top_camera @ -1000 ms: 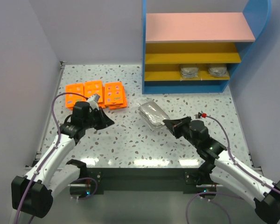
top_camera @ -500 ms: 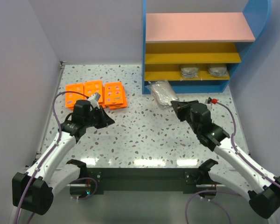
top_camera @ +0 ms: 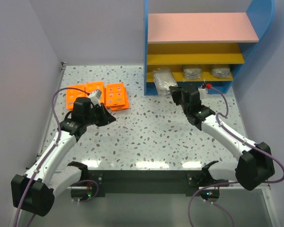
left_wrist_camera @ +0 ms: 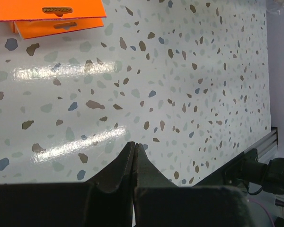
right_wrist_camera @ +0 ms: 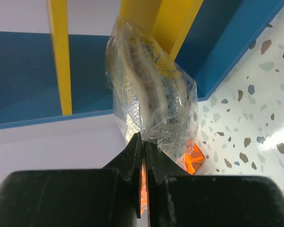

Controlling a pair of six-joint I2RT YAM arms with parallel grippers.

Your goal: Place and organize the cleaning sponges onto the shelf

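Several orange sponge packs [top_camera: 98, 95] lie on the table at the far left; two show in the left wrist view [left_wrist_camera: 47, 14]. My left gripper [top_camera: 109, 121] is shut and empty just near of them [left_wrist_camera: 134, 144]. My right gripper [top_camera: 173, 93] is shut on the clear wrap of a grey-beige pad [top_camera: 163, 79], holding it at the left end of the shelf's lowest yellow board [top_camera: 154, 77]; the right wrist view shows the pad [right_wrist_camera: 146, 90] against a yellow board [right_wrist_camera: 165, 28]. Two more wrapped pads [top_camera: 193, 72] [top_camera: 221, 72] lie on that board. The shelf [top_camera: 199, 52] stands at the back right.
The pink top board [top_camera: 199, 27] and the middle yellow board [top_camera: 194, 58] hold nothing that I can see. Grey walls close the table at left and back. The table's near edge has a black rail [top_camera: 146, 175].
My right arm has carried the wrapped pad from the table's middle to the shelf's lowest board. My left gripper has shifted only slightly, staying shut.
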